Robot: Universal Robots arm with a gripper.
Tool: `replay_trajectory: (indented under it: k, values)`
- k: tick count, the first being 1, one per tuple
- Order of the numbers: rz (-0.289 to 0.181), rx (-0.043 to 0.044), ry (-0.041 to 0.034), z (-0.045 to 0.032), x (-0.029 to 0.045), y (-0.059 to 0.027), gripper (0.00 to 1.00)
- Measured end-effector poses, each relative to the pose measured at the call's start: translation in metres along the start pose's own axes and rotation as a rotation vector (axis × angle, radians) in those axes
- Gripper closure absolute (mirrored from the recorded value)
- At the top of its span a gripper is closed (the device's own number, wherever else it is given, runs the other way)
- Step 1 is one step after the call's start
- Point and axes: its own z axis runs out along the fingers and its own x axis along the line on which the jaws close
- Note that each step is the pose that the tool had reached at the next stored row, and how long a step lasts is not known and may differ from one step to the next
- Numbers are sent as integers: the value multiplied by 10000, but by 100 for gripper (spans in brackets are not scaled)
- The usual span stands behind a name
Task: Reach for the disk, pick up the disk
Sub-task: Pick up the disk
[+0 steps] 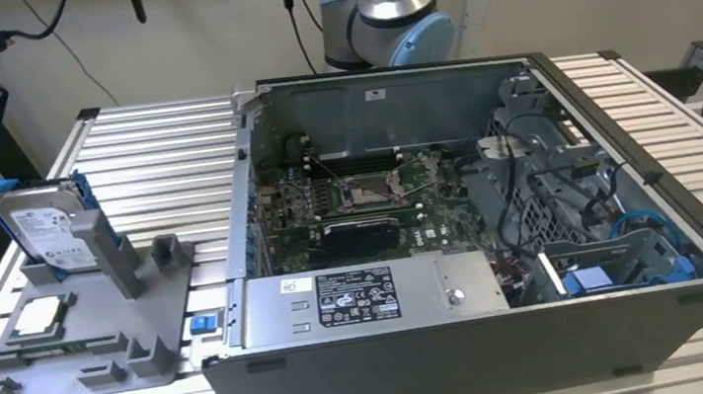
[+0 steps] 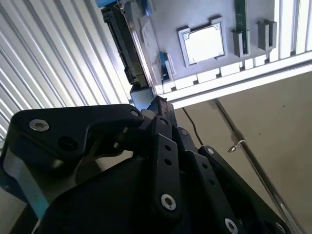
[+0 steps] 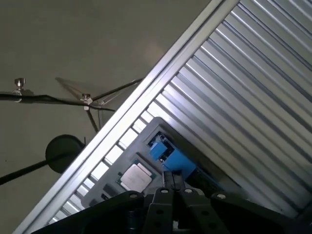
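The biggest thing is the counter [image 1: 159, 139], made of long silver slats. On it sits a big open computer case [image 1: 477, 362]. Beside the case, on the exterior view's left, lies a flat gray tray [image 1: 90, 346].

The disk [image 1: 44, 227] stands up on its edge in a slot at the far end of that tray. A blue frame runs round its sides and a white label faces out.

The end effector [image 2: 159, 103] hangs in the air near the disk but does not touch it. In both wrist views its two black fingers look pressed together, with nothing between them.

The smallest thing is a square silver chip [image 1: 40, 315], lying flat on the tray.

The disk is probably hard, stiff and heavy for its size. Its metal faces look smooth, so they may slip. A drop could break it. The top part sticking out of the slot looks like the best place to hold.
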Motion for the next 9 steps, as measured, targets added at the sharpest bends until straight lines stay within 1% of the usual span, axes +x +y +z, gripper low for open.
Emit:
replay_trajectory:
  k: [9]
  values:
    - [-1143,0,42,0,0,0,100]
